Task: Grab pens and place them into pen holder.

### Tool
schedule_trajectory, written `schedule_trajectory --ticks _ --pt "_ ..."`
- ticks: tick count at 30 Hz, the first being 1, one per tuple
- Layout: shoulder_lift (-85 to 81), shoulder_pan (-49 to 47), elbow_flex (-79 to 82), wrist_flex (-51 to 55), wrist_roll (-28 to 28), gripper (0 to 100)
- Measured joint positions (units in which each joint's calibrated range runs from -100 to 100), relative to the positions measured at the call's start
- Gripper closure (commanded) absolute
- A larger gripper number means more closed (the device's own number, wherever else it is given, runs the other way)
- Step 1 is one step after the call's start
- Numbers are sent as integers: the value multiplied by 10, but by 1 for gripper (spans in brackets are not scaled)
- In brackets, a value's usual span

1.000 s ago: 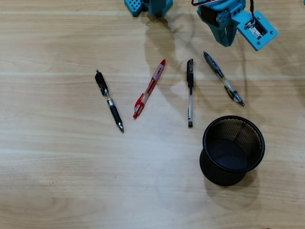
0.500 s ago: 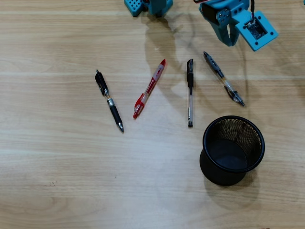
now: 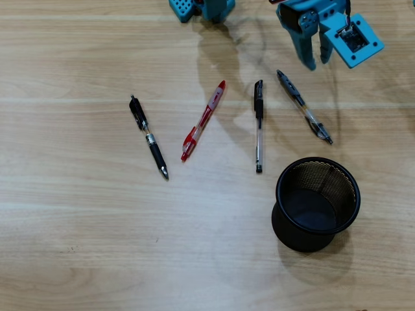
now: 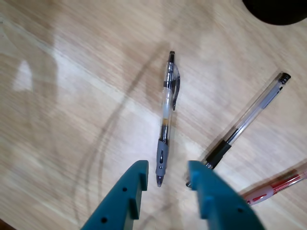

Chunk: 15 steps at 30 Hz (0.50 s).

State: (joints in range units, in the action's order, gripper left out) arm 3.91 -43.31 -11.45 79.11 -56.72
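Claw (image 4: 165, 178) hangs parted and empty, fingers straddling the near tip of the grey-clear clicker pen (image 4: 165, 117) without touching.

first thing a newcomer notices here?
Four pens fanned on the wooden table, none in the black mesh pen holder at lower right in the overhead view. The teal gripper is open, lined up over the tip of the grey-clear clicker pen.

Bright even light; soft shadows; glare, blur on wrist view's left.
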Motion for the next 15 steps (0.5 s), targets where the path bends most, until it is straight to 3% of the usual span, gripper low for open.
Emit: schedule_trajectory --ticks 15 --pt "78 -15 9 -3 -13 76"
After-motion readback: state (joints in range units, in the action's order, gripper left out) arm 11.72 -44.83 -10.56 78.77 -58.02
